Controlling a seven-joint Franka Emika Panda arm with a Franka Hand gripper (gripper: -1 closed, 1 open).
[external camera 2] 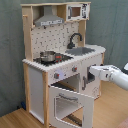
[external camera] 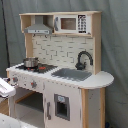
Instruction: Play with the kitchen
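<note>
The kitchen [external camera: 65,50] is a tall toy of pale wood and white panels, shown in both exterior views. A steel pot [external camera: 31,62] sits on its stovetop, beside the grey sink [external camera: 72,74] and black faucet [external camera: 82,59]. In the second exterior view the kitchen [external camera 2: 55,30] has its oven door [external camera 2: 72,105] swung sideways open. My gripper [external camera 2: 88,78] reaches in from the second exterior view's right, at the front panel above and right of the oven opening and level with the knobs. In the first exterior view a white part of the gripper [external camera: 4,89] shows at the left edge.
A range hood [external camera 2: 49,21] and a small microwave [external camera 2: 76,11] top the kitchen. A grey curtain [external camera 2: 112,25] hangs behind. The floor [external camera 2: 112,112] is wooden. A lower cabinet door [external camera: 62,105] with a dark window stays closed.
</note>
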